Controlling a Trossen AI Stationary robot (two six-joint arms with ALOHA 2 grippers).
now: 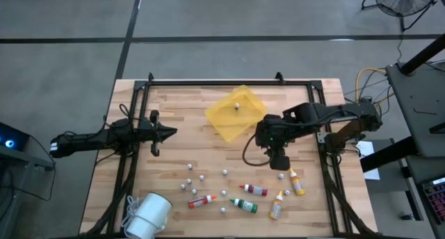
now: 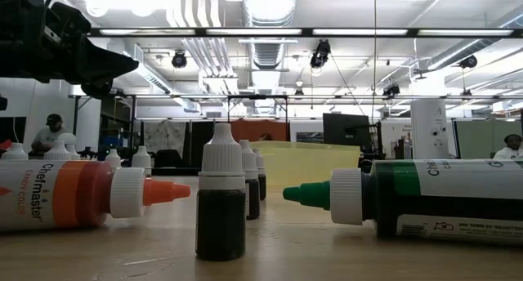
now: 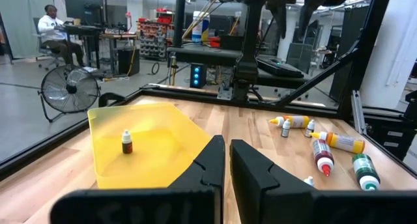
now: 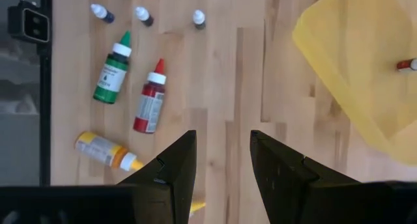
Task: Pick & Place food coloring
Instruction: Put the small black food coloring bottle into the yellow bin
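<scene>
High view: right gripper (image 1: pixel 280 162) was seen over the table's middle-right, between the yellow tray (image 1: pixel 224 114) and the row of food coloring bottles. Bottles were lying near the front edge — orange-capped (image 1: pixel 201 201), green (image 1: pixel 244 205), red (image 1: pixel 254 190), two yellow (image 1: pixel 277 205) (image 1: pixel 297 183). Small dropper vials (image 1: pixel 188 167) were scattered just beside them; one stood in the tray. A white cup (image 1: pixel 148 216) lay at front-left. Left gripper (image 1: pixel 167 133) was parked at mid-left, well apart from all bottles.

Low view: orange-capped and green bottles were seen lying on their sides, a dark vial upright between them.

Left wrist view: left fingers (image 3: pixel 212 162) were pressed together, nothing between them.

Right wrist view: right fingers (image 4: pixel 179 165) were parted about halfway w/ bare wood between — nothing gripped or touched. One yellow bottle (image 4: pixel 107 151) lay nearest, red and green farther off.

Risk, as judged: bottles are round and lying flat, so an off-centre descent could roll one away or nudge a neighbour; a vial could be caught instead, given the crowding.
</scene>
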